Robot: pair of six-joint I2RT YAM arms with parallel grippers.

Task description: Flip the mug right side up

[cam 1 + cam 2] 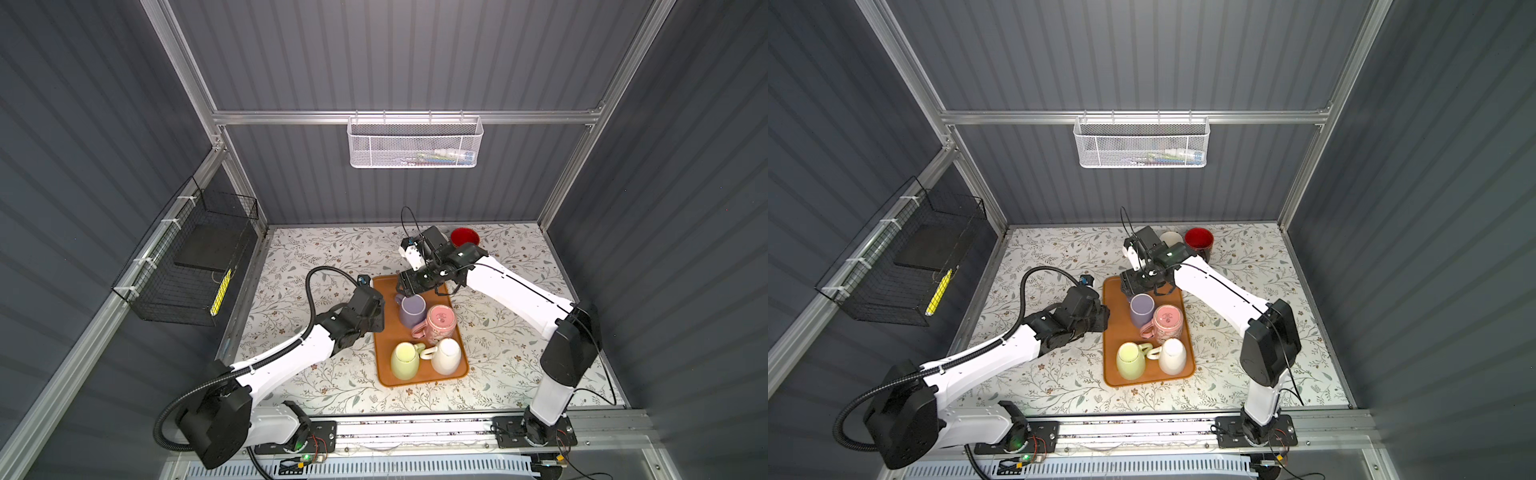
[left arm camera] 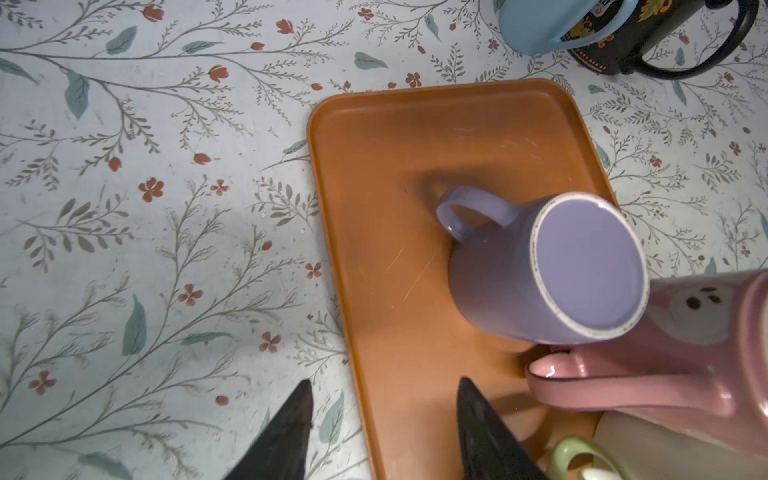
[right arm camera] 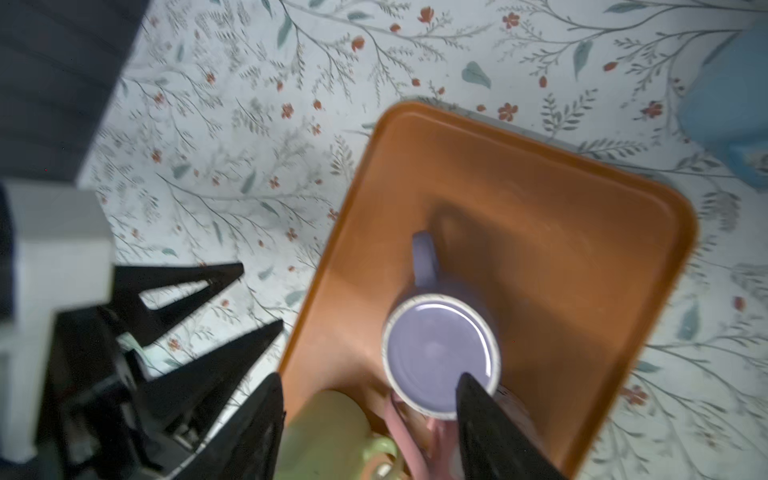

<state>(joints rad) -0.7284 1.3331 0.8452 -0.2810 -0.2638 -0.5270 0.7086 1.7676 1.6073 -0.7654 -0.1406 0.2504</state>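
A purple mug stands upside down at the far end of the orange tray, base up, its handle pointing away from the other mugs. My right gripper hovers open just above it, one fingertip over the base's rim and nothing between the jaws. My left gripper is open at the tray's left edge, one finger over the table, the other over the tray.
Also upside down on the tray are a pink mug touching the purple one, a green mug and a white mug. A red-lined dark mug and a light blue one stand at the back. Wire baskets hang on the walls.
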